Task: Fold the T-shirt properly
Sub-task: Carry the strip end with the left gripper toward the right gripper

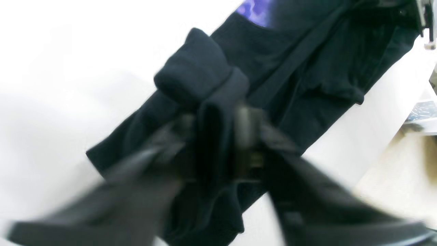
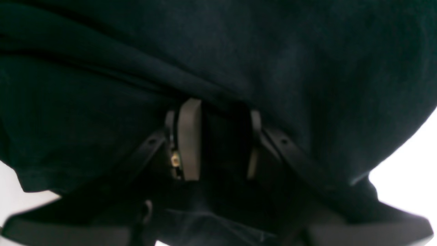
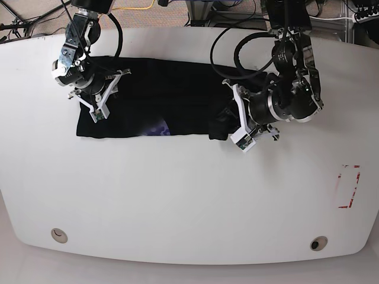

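Seen from the base camera, the black cloth T-shirt with a blue-purple print patch (image 3: 155, 100) lies as a long band across the far half of the white rounded surface (image 3: 189, 195), an arm bent down over each end. Only the right wrist view shows the right gripper (image 2: 218, 136) with its fingers (image 2: 189, 140) pinching a dark fold. In the blurred left wrist view, the left gripper (image 1: 218, 136) straddles a bunched ridge, fingers partly apart; whether they grip it cannot be told.
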`<move>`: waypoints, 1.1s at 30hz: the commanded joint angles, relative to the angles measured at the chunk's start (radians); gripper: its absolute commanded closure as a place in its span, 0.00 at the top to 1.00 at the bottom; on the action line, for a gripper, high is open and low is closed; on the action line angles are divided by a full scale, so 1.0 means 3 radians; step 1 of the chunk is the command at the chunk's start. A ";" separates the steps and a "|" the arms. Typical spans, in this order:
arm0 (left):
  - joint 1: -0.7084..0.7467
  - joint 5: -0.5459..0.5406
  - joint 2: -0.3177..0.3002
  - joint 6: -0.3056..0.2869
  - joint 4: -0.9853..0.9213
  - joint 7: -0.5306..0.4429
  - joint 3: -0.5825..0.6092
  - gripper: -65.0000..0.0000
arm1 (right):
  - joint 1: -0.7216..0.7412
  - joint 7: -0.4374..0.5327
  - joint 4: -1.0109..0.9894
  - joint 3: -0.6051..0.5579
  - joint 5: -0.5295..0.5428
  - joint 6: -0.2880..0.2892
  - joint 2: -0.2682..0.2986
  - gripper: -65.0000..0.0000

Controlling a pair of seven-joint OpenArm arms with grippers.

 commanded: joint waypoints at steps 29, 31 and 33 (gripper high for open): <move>-0.0185 0.0184 -0.0213 -0.0006 0.0043 -0.0075 -0.0528 0.46 | 0.0033 -0.0023 0.0227 0.0005 -0.0014 0.0007 0.0018 0.27; -0.0149 0.0209 -0.0224 -0.0006 0.0043 -0.0075 -0.0513 0.40 | 0.0038 -0.0023 0.0268 0.0005 -0.0014 0.0007 0.0018 0.27; -0.0108 0.0230 -0.0224 -0.0006 0.0043 -0.0075 -0.0467 0.33 | 0.0038 -0.0023 0.0294 0.0005 -0.0014 0.0007 0.0002 0.27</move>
